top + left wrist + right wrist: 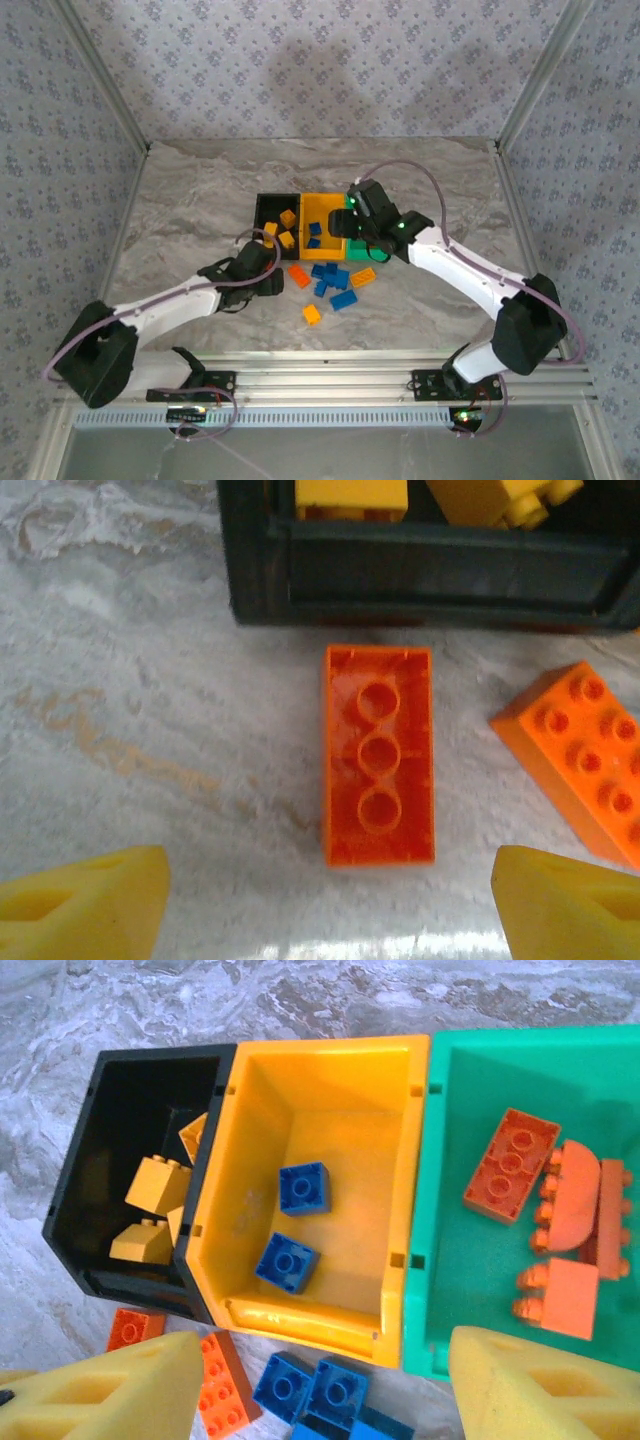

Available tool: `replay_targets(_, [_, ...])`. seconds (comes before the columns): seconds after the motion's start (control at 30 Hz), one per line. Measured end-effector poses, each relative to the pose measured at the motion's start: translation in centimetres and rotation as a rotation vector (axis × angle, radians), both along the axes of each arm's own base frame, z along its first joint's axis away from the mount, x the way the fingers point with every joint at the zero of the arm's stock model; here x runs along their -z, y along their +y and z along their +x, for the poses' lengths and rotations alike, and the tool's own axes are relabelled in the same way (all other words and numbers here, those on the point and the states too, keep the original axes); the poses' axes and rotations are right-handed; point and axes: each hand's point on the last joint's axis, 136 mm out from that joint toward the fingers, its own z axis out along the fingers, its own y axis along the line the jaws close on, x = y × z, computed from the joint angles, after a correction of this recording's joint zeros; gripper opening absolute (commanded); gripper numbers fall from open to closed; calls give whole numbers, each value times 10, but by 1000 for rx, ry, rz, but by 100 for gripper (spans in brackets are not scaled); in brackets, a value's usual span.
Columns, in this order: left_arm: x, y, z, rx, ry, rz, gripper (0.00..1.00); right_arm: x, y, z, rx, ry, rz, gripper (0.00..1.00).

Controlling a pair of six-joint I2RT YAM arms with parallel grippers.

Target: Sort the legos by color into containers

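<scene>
While the left gripper (330,905) hangs spread wide above an upturned red-orange brick (378,755) just before the black bin (420,575), a skewed closing could nudge the neighbouring brick (585,765); the right gripper (325,1385) hovers spread above the yellow-orange bin (320,1060).

The white-shelled, black-jointed left arm (170,305) reaches from its base at the near left corner, stretched low and forward toward the centre, forearm nearly level. Its black left claw (268,272) points forward and down. In the left wrist view the left claw (330,905) stands wide open, its yellow wedge-shaped fingers (85,905) far apart, closed on nothing. The matching right arm (470,270) rises from the near right base, bends sharply at a black elbow (528,330) and runs inward toward the centre. Its right claw (352,215) faces down. In the right wrist view the right claw (325,1390) is likewise spread open, its yellow fingers (540,1385) well apart.
</scene>
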Motion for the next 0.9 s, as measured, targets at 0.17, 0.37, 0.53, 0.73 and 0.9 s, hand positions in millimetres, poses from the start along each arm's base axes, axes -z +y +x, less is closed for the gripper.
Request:
replay_targets(0.17, [20,-3,13,9,9,76,69,4,-9,-11,10,-1,-8,68])
replay_targets(0.37, [34,-8,23,19,13,119,46,-20,-13,-22,10,-57,33,68])
replay_targets(0.53, [34,-15,25,35,-1,113,32,-28,-21,-31,23,-82,52,69])
replay_targets(0.73, [23,-20,8,69,-5,104,28,-8,-35,-43,57,-54,48,69])
replay_targets(0.9, [-33,-42,-18,156,-90,9,28,17,-59,-59,119,-27,40,69])
